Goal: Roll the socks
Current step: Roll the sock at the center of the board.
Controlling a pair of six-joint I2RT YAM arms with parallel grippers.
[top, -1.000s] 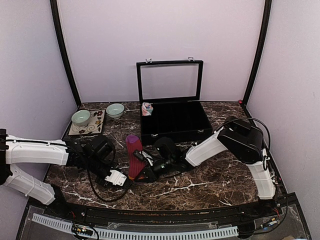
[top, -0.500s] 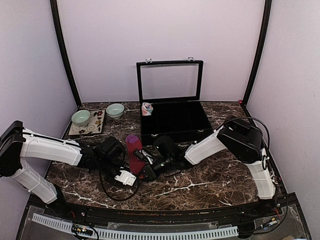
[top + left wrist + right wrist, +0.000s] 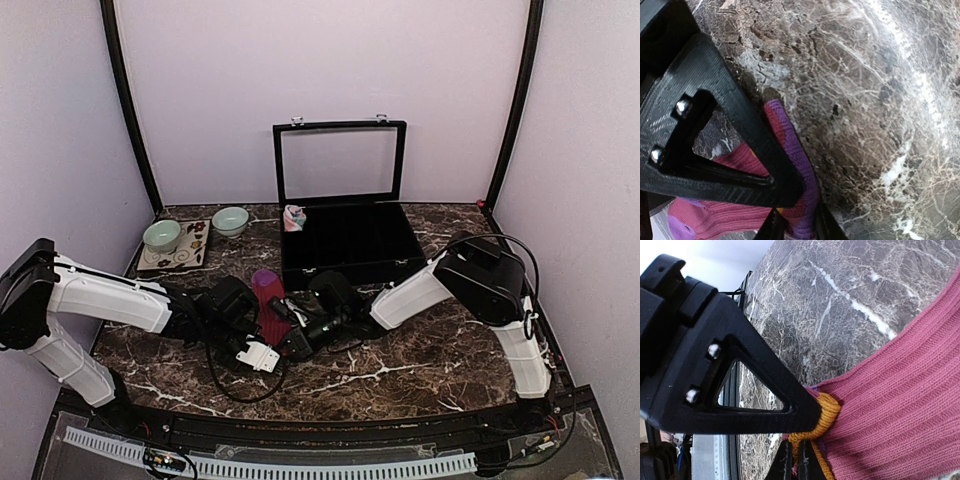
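At the front middle of the bench (image 3: 430,350), the maroon sock (image 3: 266,300) lay gripped once. The right pincer (image 3: 799,460) pinched its orange cuff (image 3: 824,415), and the left pincer (image 3: 797,225) was still closing on a purple band. Opposed pulling could stretch the knit, and the thin cuff hold might slip.

The left arm (image 3: 100,300) and the right arm (image 3: 412,293) are wearing smooth white shells, with rounded black housings (image 3: 487,282) sitting at the joints. Black cables (image 3: 225,396) are looping beside each arm. A small white block (image 3: 262,357) is showing at the left wrist. The fingers (image 3: 725,125) are presenting as black triangular frames with a ribbed printed surface, each carrying two silver screws (image 3: 683,106).
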